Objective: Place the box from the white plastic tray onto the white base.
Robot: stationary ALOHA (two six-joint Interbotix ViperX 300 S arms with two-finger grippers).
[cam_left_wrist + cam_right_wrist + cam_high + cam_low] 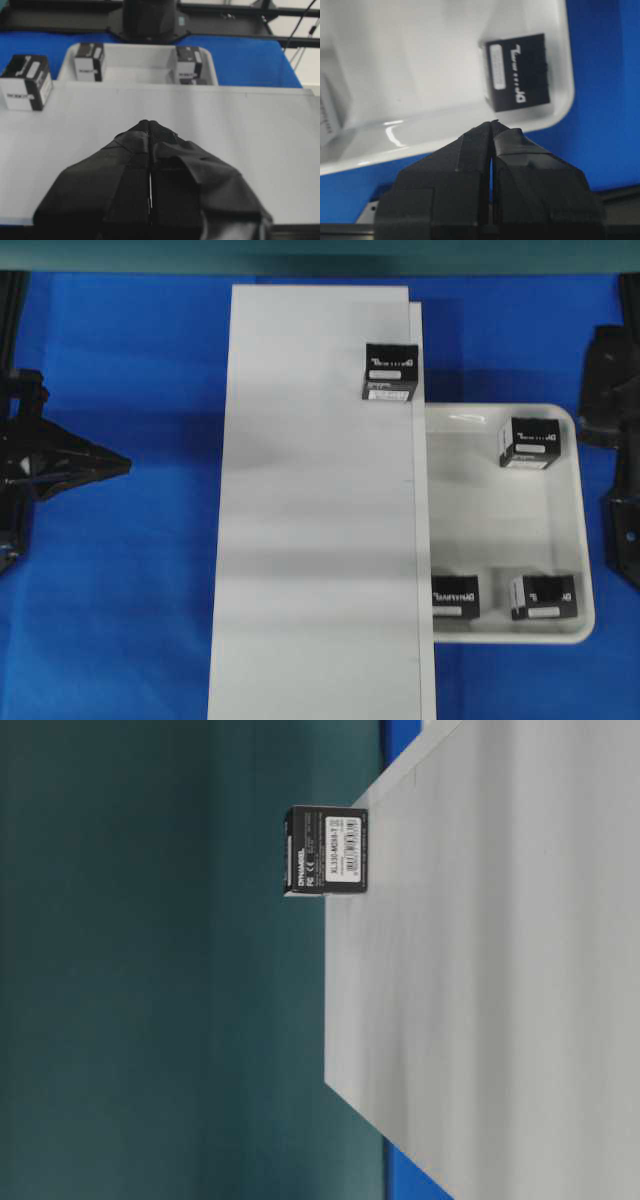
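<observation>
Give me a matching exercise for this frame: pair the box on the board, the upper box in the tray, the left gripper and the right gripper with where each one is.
Things:
1. box on the white base
2. upper box in the white plastic tray
3. left gripper
4. right gripper

Places:
A. shut, above the tray's rim near a box
B. near the tray's far right corner
C. shut, over the blue cloth left of the base
D. at the base's right edge, near its far end

Pairs: 1-D, 2-B, 3-C, 4-A
</observation>
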